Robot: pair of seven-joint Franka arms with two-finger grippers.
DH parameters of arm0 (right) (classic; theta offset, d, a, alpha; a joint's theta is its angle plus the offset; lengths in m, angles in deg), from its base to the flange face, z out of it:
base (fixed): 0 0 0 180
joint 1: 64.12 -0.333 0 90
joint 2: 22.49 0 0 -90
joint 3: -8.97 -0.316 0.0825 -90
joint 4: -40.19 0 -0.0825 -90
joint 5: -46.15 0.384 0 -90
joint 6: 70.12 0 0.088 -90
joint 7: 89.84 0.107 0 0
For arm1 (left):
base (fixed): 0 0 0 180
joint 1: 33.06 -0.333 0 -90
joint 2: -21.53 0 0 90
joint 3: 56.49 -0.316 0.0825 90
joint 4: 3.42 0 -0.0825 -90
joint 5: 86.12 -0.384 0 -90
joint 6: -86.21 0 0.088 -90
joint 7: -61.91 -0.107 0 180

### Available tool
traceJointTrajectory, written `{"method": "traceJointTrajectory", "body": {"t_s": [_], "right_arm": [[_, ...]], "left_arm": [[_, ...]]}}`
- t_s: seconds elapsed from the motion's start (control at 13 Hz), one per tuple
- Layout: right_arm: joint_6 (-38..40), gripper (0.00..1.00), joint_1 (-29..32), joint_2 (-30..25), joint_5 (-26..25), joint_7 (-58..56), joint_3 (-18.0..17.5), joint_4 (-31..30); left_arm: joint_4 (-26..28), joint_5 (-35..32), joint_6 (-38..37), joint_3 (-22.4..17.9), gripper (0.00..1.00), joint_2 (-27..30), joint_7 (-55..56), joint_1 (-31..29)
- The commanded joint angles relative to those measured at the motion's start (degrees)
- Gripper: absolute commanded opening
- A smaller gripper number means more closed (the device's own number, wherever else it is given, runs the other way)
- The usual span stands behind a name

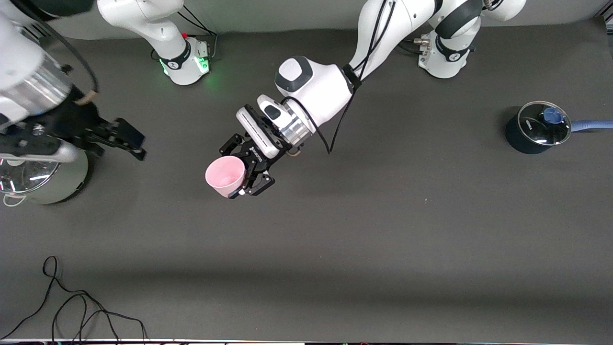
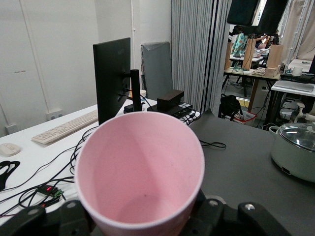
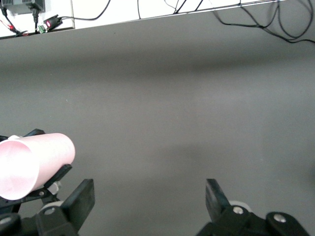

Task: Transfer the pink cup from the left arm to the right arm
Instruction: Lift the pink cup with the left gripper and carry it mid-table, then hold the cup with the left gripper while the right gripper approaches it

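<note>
1. Front view: Left end effector (image 1: pixel 245 173) hangs over the middle of the dark counter (image 1: pixel 335 239), its fingers pinching the pink cup (image 1: pixel 225 175) near the base. The cup is held upright, clear of the counter, with its long axis running roughly up and down and its open mouth turned upward. The right end effector (image 1: pixel 125 139) hovers over the right arm's end of the counter, above a silver lidded pot (image 1: pixel 43 179), fingers spread with nothing between them and aimed down at the counter. It is well apart from the cup, with open counter between them. A dark blue lidded pot (image 1: pixel 539 127) sits at the left arm's end.

2. Left wrist view: The cup (image 2: pixel 140 172) fills the middle, mouth facing up toward the wrist camera, the inside empty. Black fingers (image 2: pixel 216 219) clamp its lower wall.

3. Right wrist view: The right arm's own fingers (image 3: pixel 216 199) stand wide apart. The cup (image 3: pixel 34 162) appears off to one side, not between them. Judging from this, the right arm needs to close the gap and line up with the cup's body.
</note>
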Motion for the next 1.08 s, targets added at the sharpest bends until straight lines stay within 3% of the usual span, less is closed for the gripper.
{"method": "traceJointTrajectory", "body": {"t_s": [0.0,0.38,1.0], "right_arm": [[0.8,1.00,-2.0,1.4,-0.4,1.1,0.6,2.9],[0.8,1.00,-8.6,3.8,-4.3,6.3,0.5,3.3],[-0.1,1.00,-10.3,5.6,-6.6,2.4,0.6,3.9]], "left_arm": [[-0.3,-0.3,0.6,-1.0,0.00,0.1,1.4,1.0],[-0.3,-0.3,0.6,-1.0,0.00,0.0,1.4,1.0],[-0.3,-0.3,0.6,-1.0,0.00,-0.2,1.4,1.0]]}}
